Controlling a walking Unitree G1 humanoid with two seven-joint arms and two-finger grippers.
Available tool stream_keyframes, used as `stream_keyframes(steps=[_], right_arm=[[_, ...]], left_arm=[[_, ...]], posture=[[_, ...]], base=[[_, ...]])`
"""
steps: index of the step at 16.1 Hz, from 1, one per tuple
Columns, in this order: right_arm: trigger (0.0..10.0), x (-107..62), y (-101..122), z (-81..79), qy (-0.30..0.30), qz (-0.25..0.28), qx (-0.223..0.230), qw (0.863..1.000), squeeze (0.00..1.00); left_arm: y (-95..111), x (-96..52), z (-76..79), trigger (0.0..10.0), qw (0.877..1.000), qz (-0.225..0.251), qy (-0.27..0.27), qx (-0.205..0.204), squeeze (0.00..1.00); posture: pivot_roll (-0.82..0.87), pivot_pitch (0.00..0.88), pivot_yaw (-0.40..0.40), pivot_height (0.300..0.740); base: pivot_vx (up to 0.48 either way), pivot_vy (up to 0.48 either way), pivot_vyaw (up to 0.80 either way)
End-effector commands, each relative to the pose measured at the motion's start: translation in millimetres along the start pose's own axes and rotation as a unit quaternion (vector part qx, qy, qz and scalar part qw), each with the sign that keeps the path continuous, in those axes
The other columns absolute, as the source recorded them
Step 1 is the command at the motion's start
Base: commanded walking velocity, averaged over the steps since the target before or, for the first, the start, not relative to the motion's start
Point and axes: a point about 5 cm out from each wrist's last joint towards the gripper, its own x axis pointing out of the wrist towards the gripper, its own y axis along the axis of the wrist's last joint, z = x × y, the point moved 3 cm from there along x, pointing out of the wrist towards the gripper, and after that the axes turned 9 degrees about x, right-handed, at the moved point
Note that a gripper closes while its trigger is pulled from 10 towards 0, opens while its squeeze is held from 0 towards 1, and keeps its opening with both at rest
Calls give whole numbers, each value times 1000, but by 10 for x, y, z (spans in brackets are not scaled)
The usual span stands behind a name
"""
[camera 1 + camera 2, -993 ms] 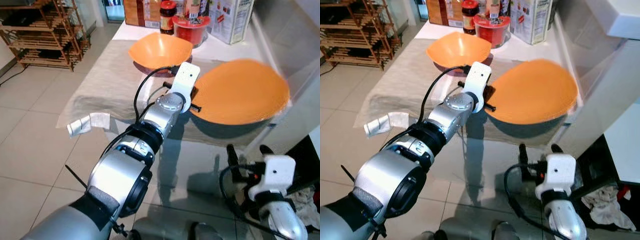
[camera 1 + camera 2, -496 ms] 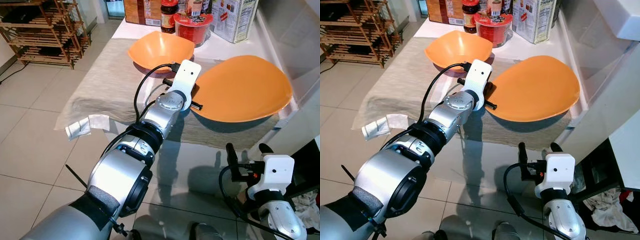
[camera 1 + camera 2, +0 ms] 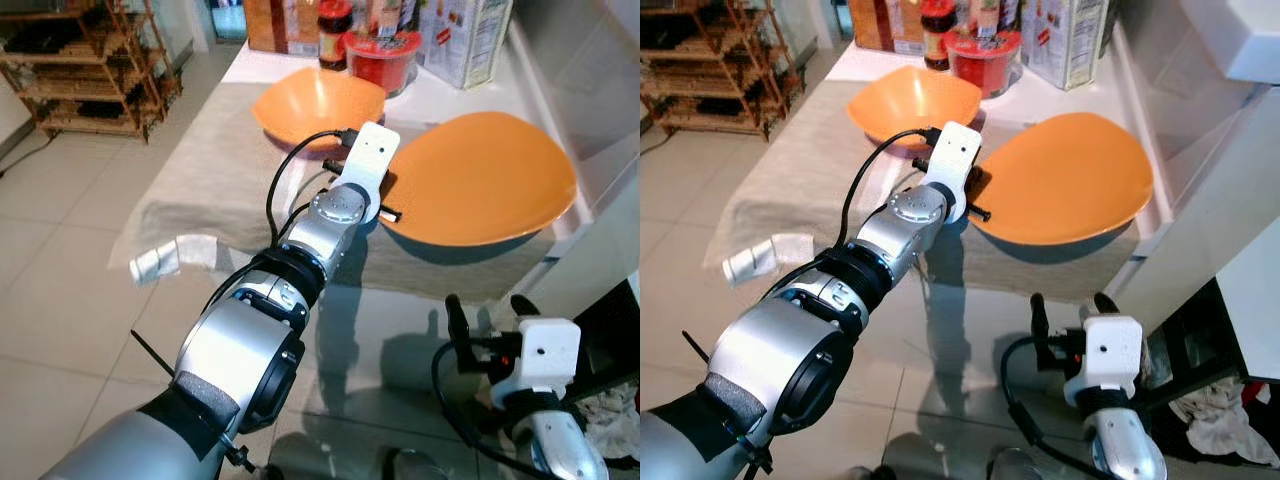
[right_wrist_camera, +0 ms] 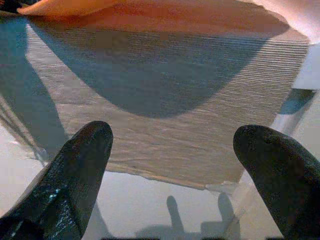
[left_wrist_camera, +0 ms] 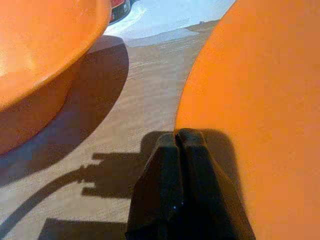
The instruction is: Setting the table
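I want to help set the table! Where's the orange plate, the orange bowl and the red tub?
orange plate (image 3: 480,180): left eye view, middle of its top face.
orange bowl (image 3: 315,100): left eye view, its inside.
red tub (image 3: 383,55): left eye view, its side wall.

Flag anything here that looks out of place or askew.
The large orange plate hangs tilted above the grey table runner, pinched at its edge by the left tool. A crumpled runner corner dangles off the table.
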Motion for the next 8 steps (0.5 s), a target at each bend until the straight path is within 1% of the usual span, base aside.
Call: stream_keyframes(steps=[1, 8], right_arm=[[10000, -15, 51, -12, 0, 12, -5, 1000, 0], [10000, -50, 35, -22, 0, 7, -7, 1000, 0]], left_arm=[[-55, 6, 364, 0, 999, -26, -42, -1, 0], [-14, 13, 340, 0, 999, -23, -33, 1, 0]], posture=[[-288, 112, 86, 727], [-293, 124, 88, 727]], base=[[431, 0, 0], [436, 0, 0]])
